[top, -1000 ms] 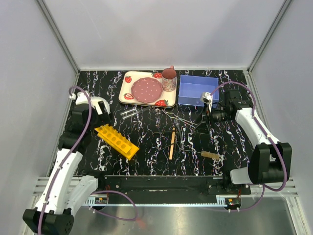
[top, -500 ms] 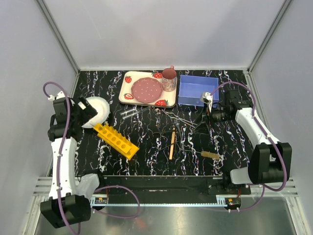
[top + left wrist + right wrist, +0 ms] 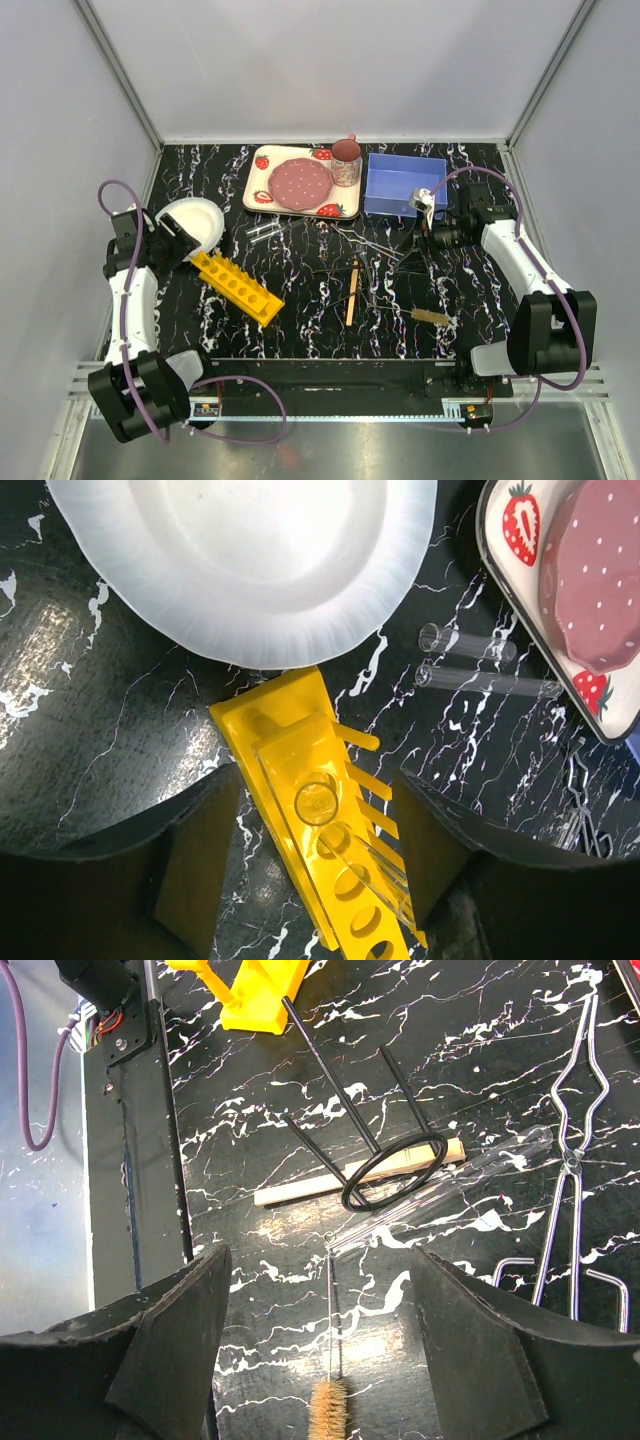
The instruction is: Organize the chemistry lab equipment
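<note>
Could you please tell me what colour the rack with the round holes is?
Bright yellow; the rack shows best in the left wrist view.

No writing, label, brand, number or sign can be read in any of the views. The only printing is decorative: red strawberries on the tray (image 3: 262, 160) at the back of the desk (image 3: 300, 312), pale dots on the pink plate (image 3: 300, 182) lying in it, and a pattern on the mug's side.

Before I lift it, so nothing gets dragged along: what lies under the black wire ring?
The slim wooden stick crosses under the black wire ring, its middle covered by the wire. A clear glass tube lies alongside; whether it reaches under is unclear.
</note>
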